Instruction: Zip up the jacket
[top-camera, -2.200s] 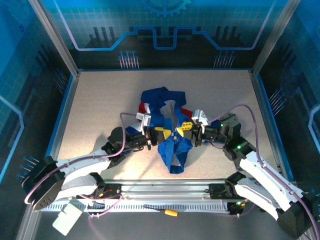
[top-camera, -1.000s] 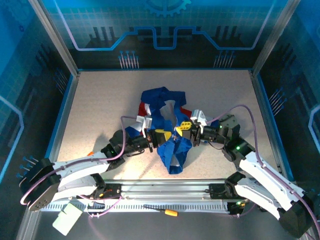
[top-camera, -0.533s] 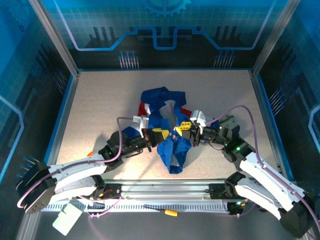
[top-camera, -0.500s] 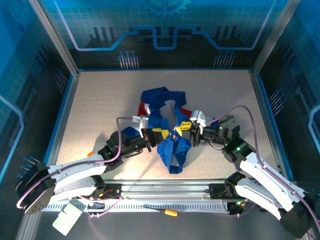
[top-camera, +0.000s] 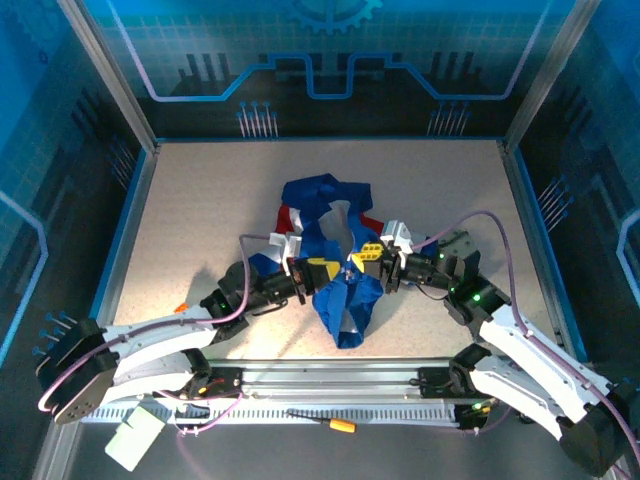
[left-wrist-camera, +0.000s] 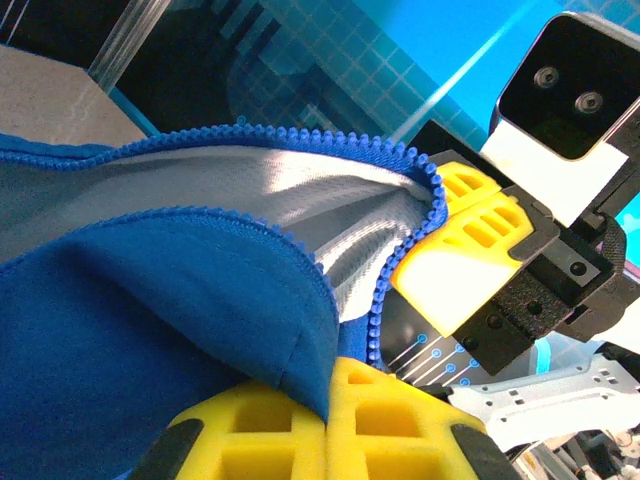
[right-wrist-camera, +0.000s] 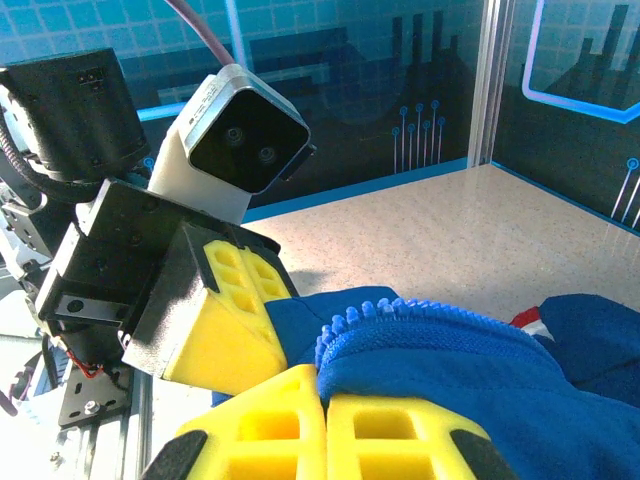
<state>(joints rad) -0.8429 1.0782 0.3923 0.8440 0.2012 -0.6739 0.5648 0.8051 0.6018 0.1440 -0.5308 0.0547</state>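
The overhead view is bright and even, lit from above, with a blue cast from the glowing enclosure walls (top-camera: 330, 60) tinting the pale table (top-camera: 200, 220), and only short, soft shadows lie beside the jacket (top-camera: 325, 195) and under the arms. Both wrist views are crisp up close, sharp on the zipper teeth (left-wrist-camera: 300, 140), while the walls behind go slightly soft. The grey lining (left-wrist-camera: 250, 200) carries a faint sheen, without harsh glare
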